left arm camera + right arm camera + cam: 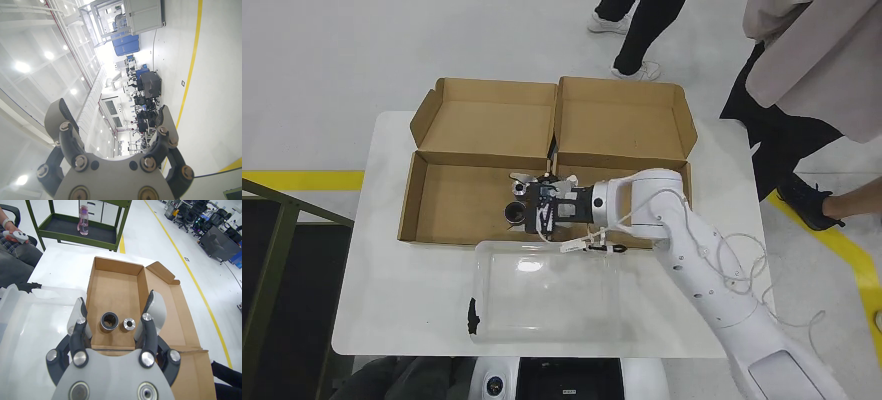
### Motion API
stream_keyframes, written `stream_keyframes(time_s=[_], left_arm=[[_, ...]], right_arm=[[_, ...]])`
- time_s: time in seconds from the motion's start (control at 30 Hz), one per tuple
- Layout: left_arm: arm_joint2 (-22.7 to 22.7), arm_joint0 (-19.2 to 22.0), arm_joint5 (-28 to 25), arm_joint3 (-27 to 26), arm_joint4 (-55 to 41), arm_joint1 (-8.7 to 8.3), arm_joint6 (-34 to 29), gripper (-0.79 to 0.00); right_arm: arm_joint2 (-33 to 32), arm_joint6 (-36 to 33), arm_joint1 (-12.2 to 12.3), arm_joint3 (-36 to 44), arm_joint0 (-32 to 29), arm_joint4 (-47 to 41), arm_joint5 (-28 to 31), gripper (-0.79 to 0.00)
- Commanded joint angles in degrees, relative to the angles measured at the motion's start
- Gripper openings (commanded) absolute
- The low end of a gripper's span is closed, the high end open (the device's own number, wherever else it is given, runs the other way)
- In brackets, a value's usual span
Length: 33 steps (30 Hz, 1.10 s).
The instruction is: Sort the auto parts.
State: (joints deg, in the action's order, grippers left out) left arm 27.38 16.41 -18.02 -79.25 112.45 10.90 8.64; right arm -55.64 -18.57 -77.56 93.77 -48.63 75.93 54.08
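On the white worktop: two open cardboard boxes side by side, lids folded back on the far side. Left box and right box, walls touching in the middle. Nearer the robot, just beside the boxes' near walls, a clear plastic bin, with a scrap of black tape on its left rim.

Inside the left box, at its right-hand end: two auto parts, upright, bores facing up, just beside each other yet apart. A dark sleeve with a black ring round its mouth, on the side nearer the bin. A smaller silver bushing, on the side farther from it. Both flat on the cardboard floor.

Stretched in from the right across the right box: the right arm. At its end the right claw, over the wall shared by the boxes and the end of the left box. Gapes wide, fingers well apart, grips nothing. In the right wrist view, both parts framed between those fingers, lower down and clear of them.

Away from the worktop: the left claw, aimed out into the hall. Likewise spread wide, with nothing between its pads.

Beyond the worktop's left end, a green shelf cart with a pink bottle on it.
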Motion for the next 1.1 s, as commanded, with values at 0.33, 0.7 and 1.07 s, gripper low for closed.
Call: stream_keyframes(time_s=[0.33, 0.7, 1.07], left_arm=[[0.00, 0.00, 0.00, 0.00, 0.00, 0.00, 0.00, 0.000], [0.00, 0.00, 0.00, 0.00, 0.00, 0.00, 0.00, 0.000], [0.00, 0.00, 0.00, 0.00, 0.00, 0.00, 0.00, 0.000]], right_arm=[[-12.81, 1.46, 3.88, 12.71, -16.49, 0.15, 0.84, -0.095], [-22.42, 9.76, 6.05, 16.80, -28.55, 4.49, -3.06, 0.000], [-31.22, 17.07, 7.33, 19.60, -40.46, 7.73, -12.46, 0.000]])
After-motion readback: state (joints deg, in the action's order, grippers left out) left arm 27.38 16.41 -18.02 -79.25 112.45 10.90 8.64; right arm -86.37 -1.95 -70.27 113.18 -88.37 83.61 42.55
